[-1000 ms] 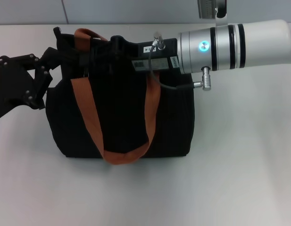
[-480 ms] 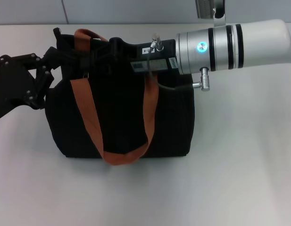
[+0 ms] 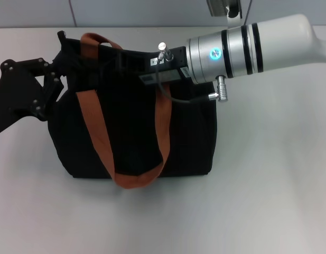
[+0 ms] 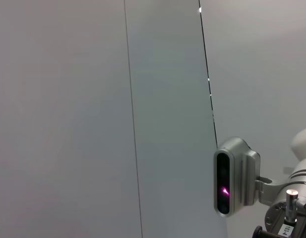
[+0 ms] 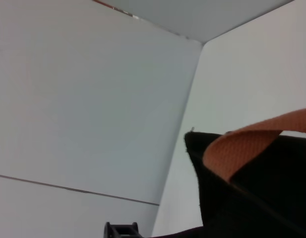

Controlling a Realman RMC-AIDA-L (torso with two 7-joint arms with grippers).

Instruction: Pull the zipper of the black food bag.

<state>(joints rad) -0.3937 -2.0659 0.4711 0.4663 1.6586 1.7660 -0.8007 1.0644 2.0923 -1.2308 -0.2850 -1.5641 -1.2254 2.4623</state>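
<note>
While the black food bag (image 3: 133, 132) sits in the middle of the frame, my right pincer (image 3: 128, 61) reaches over its top edge, and my left pincer (image 3: 57, 79) holds the upper left corner. I cannot tell how either one's grip stands, nor see the zipper. I think I am about to pull; next, a steady slide along the top.

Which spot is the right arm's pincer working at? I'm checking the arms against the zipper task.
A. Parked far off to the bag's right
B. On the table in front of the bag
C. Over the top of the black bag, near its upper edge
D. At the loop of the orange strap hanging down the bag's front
C: in the head view the right pincer reaches in over the top of the black food bag, while the left pincer sits at the bag's upper left corner.
</note>
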